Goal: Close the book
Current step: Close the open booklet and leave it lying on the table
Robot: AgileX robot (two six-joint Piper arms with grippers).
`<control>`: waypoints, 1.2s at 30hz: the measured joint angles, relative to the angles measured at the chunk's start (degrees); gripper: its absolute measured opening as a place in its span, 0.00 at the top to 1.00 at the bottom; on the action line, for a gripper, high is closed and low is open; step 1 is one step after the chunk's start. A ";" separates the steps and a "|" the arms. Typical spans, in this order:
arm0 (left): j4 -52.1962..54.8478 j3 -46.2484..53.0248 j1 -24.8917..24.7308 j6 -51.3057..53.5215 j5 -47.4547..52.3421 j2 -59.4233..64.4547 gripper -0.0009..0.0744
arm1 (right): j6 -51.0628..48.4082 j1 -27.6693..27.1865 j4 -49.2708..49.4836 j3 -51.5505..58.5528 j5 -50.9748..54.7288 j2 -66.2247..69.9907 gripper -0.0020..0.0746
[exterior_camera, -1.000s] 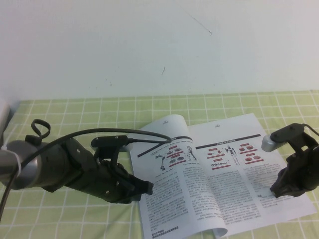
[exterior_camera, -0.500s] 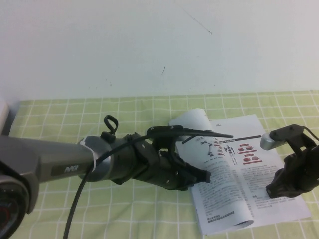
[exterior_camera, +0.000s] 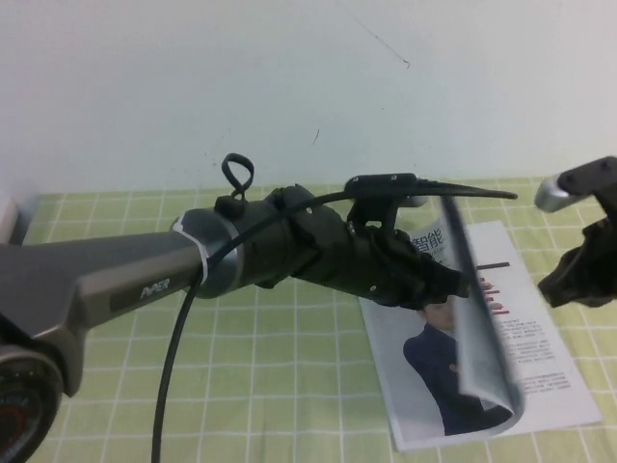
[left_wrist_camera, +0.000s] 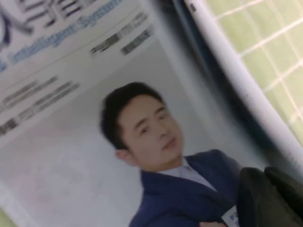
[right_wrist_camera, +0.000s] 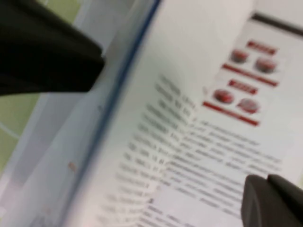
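Book (exterior_camera: 434,381): half-folded over, green checked cloth on its left.
Left gripper (exterior_camera: 451,282): against the turned pages — opening cannot be told.
Right gripper (exterior_camera: 576,280): near the book's right edge — opening cannot be told.

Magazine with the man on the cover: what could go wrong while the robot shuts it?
1. The cover half of the thin paper magazine stands curled; if the left gripper, at its cover side, slips, it could flop back open.
2. The right gripper hangs by the right page's edge, so the falling cover might hit it.
3. The push might slide the magazine over the green checked cloth.
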 joint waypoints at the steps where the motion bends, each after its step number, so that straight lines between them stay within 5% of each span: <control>1: 1.34 -0.34 0.00 0.13 0.79 -0.58 0.99 | 1.18 -0.48 -2.06 -0.72 0.45 -1.34 0.98; 7: 21.64 -0.71 0.00 -6.96 3.84 -8.32 0.99 | 10.73 -4.53 -17.18 -4.20 6.68 -10.62 0.98; 14: 70.35 -0.89 0.10 -41.27 15.39 -19.71 0.99 | 17.48 -9.24 -25.27 -4.17 11.33 -22.39 0.98; 18: 86.28 -0.89 0.42 -55.54 24.73 -25.31 0.99 | 18.27 -9.89 -25.61 -1.76 10.43 -30.34 0.98; 25: 90.19 5.26 0.46 -62.93 25.31 -38.50 0.99 | 18.57 -9.89 -25.61 8.84 6.69 -46.03 0.98; 36: 90.66 32.75 0.55 -71.60 13.21 -58.69 0.99 | 20.06 -9.89 -24.89 27.42 5.02 -72.00 0.98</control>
